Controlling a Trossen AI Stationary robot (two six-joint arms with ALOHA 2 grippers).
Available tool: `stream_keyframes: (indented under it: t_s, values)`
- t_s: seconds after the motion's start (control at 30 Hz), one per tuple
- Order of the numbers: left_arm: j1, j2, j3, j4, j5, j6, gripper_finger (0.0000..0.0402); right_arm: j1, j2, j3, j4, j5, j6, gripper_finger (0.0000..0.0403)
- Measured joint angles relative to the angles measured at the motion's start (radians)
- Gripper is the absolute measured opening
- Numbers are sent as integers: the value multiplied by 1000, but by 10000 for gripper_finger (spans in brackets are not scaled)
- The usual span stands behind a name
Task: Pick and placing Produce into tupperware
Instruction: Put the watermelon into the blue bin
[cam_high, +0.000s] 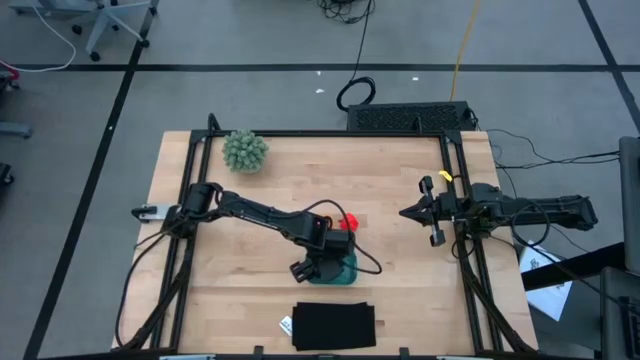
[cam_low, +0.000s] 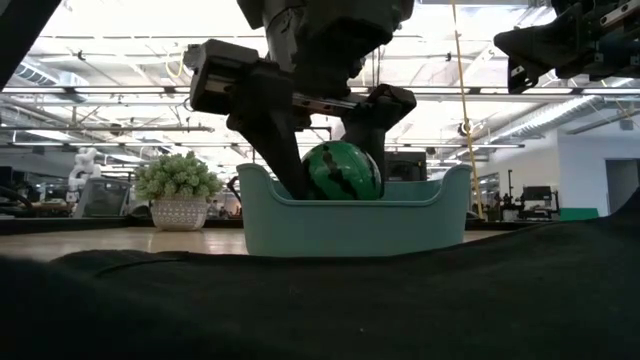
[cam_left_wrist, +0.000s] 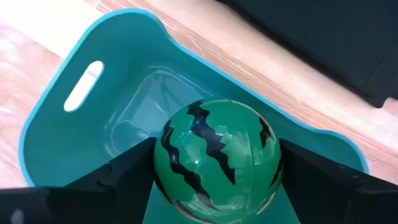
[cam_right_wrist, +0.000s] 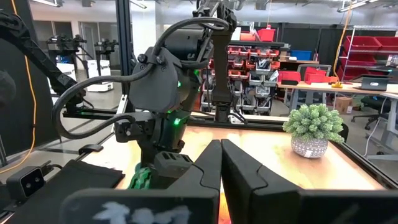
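Note:
My left gripper (cam_high: 322, 264) hangs over the teal tupperware (cam_high: 347, 272) near the table's front middle. It is shut on the dark green striped round piece (cam_left_wrist: 214, 162), which sits low inside the tupperware (cam_low: 350, 215). The red piece (cam_high: 349, 221) lies on the table just beyond the tupperware. The orange piece is not visible. My right gripper (cam_high: 406, 212) is shut and empty, raised at the table's right side; its closed fingers show in the right wrist view (cam_right_wrist: 221, 165). My left gripper pinches the striped ball between its two fingers at the ball's two opposite sides (cam_left_wrist: 163, 167). The fingers (cam_low: 283, 140) come from above, pointing down into the tupperware. The ball's lower part is behind the tupperware wall, so I cannot tell whether it rests on the floor.
A pale-green fuzzy ball plant (cam_high: 244, 150) in a white pot stands at the far left. A black flat rectangle (cam_high: 335, 325) lies at the front edge, just near of the tupperware. A black frame (cam_high: 330, 133) runs around the tabletop.

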Motion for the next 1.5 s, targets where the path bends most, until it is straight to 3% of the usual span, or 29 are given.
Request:
stream_keyframes:
  t_s: [0.63, 1.1, 1.5]
  values:
    - [-35, -1, -58, 63, -138, 51, 301, 0, 0, 0, 0, 0, 0, 0]
    - [-13, -1, -60, 78, -130, -68, 302, 0, 0, 0, 0, 0, 0, 0]
    - [-7, -1, -60, 78, -73, -75, 348, 0, 0, 0, 0, 0, 18, 0]
